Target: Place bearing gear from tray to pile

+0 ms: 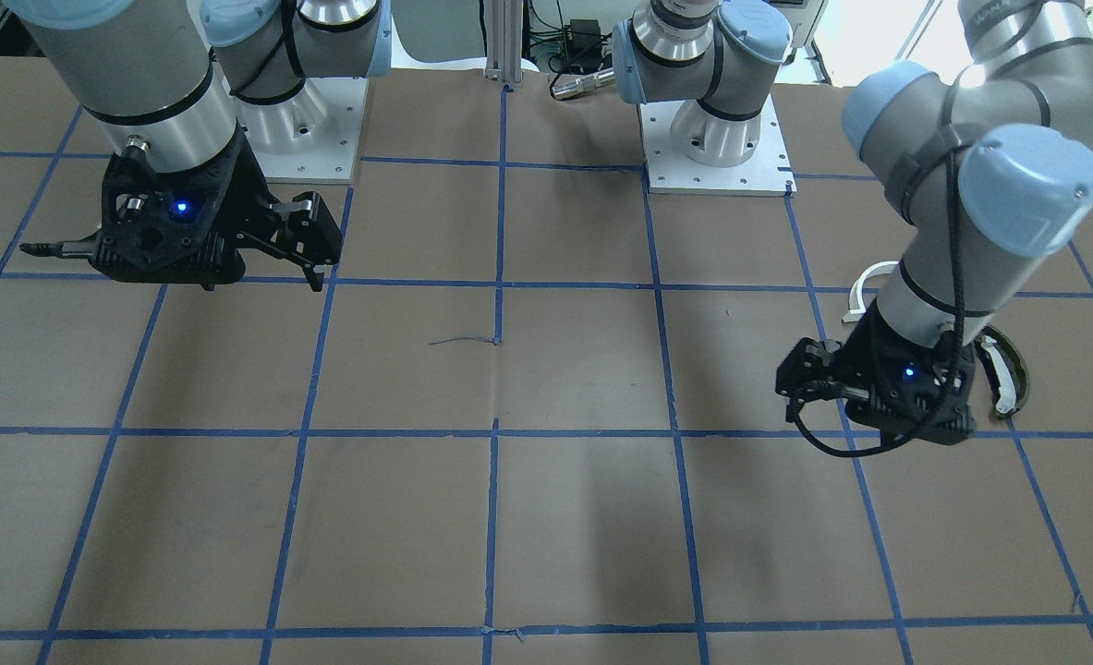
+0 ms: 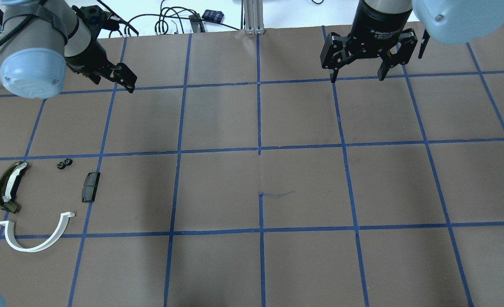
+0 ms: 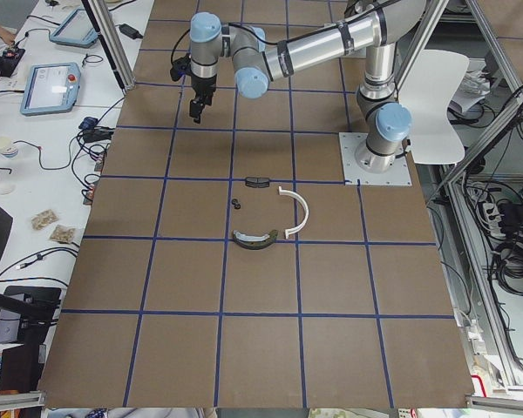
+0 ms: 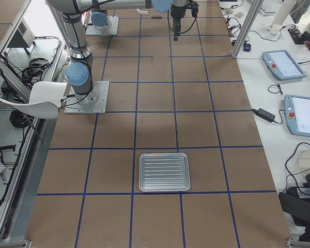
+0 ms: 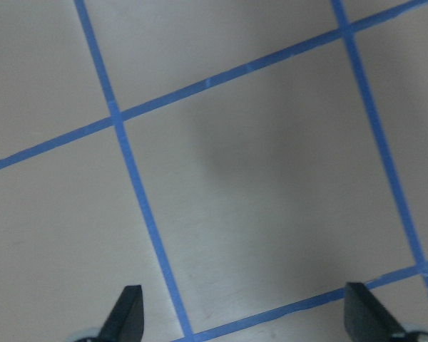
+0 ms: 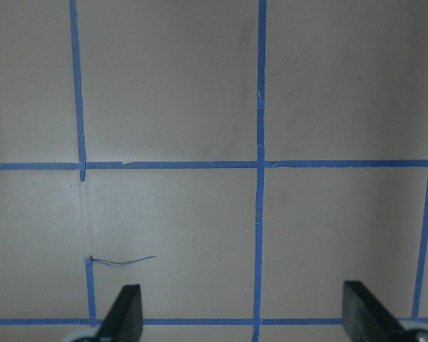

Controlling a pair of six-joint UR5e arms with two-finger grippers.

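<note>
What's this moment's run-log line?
left gripper open | right gripper open | small black bearing gear in loose parts pile | silver ridged metal tray empty

Bright, even light from above falls on the table (image 2: pixel 303 119), where shadows lie soft and faint. In the front-facing view, white glare washes out the background beyond the table's far edge. The left wrist view looks slightly blurred, while the right wrist view is sharper.

A robotics lab: two industrial arms (image 1: pixel 694 55) bolted to a brown counter (image 2: pixel 303 123) gridded in blue tape (image 2: pixel 259 119), with teach pendants (image 4: pixel 283 64), cables (image 3: pixel 514 252) and aluminium framing (image 4: pixel 246 28) alongside.
</note>
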